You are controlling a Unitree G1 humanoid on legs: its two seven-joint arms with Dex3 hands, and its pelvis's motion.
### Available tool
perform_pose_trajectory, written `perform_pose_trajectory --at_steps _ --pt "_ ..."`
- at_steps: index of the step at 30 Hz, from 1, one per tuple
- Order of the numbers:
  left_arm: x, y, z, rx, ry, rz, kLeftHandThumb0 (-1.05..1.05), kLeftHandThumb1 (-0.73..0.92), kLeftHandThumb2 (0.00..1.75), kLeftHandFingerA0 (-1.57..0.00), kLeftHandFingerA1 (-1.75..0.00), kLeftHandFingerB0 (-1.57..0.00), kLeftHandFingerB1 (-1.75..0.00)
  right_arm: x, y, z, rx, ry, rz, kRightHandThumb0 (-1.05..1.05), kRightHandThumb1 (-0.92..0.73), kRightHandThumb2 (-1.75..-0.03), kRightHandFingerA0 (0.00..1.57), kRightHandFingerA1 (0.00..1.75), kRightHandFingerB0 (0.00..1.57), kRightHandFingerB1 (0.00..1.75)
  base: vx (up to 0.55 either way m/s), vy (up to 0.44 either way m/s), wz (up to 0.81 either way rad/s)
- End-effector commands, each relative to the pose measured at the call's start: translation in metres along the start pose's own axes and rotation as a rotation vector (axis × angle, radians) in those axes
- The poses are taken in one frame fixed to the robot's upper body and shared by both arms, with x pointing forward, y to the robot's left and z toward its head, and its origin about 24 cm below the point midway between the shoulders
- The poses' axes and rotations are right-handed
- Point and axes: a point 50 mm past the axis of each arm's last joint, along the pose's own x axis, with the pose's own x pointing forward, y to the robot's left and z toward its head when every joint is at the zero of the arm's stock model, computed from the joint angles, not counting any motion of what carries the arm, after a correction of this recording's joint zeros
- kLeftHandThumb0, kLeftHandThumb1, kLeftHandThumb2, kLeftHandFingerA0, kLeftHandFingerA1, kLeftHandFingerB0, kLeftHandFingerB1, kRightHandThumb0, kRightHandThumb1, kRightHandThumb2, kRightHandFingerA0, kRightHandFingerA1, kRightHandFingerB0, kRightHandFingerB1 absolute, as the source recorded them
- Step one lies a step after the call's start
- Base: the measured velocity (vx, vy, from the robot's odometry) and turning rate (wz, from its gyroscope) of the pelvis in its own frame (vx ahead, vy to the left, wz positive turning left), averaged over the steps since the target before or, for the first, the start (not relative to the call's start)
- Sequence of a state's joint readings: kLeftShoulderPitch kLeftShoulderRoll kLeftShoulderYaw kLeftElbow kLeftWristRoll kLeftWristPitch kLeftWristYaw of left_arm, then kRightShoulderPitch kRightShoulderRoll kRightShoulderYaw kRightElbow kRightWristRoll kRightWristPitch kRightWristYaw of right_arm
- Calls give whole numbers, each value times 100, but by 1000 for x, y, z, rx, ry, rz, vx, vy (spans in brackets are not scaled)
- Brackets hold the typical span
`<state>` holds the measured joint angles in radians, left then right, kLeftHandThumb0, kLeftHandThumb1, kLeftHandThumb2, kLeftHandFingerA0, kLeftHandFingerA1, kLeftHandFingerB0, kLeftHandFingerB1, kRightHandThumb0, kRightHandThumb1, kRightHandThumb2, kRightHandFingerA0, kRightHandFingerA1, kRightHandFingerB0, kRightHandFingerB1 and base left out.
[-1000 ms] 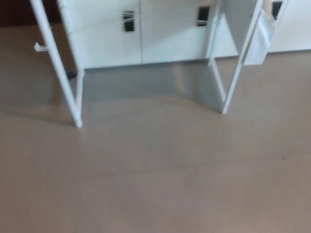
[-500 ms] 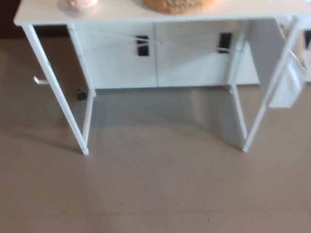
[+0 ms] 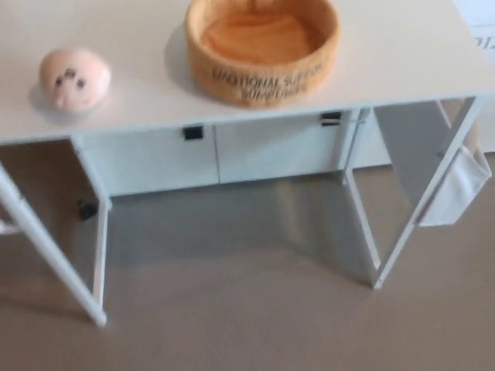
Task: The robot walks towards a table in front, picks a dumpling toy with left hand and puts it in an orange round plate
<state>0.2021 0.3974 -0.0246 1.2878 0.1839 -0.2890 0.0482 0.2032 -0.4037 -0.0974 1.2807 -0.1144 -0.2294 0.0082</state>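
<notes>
Dumpling toy (image 3: 74,78) sits near the white counter's (image 3: 139,46) left front edge; the orange round plate (image 3: 262,49) stands mid-counter, well apart. Neither hand shows.

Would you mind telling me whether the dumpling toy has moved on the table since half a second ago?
No. The dumpling toy keeps its place left of the orange plate near the table's left end; the whole picture shifted, so the camera moved.
</notes>
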Motion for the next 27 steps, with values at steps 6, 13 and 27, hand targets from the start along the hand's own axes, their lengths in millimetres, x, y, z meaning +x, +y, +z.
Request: perform_pose_trajectory --at_steps 6,13,27 --pt "-7 -1 -19 24 59 -6 -14 62 58 -69 -59 -34 -37 -3 -1 -14 -24 53 -11 4 -53 -55 65 48 53 41 280 -2 13" --pt "-5 3 -15 40 51 -1 -15 62 58 -66 -56 -34 -37 -2 1 -10 -39 46 -23 3 -52 -55 64 47 52 41 252 -305 13" --pt "-2 7 -6 48 20 4 -21 63 60 -66 -63 -33 -39 -4 3 -14 -20 40 -29 5 -52 -55 66 48 52 42 163 56 -1"
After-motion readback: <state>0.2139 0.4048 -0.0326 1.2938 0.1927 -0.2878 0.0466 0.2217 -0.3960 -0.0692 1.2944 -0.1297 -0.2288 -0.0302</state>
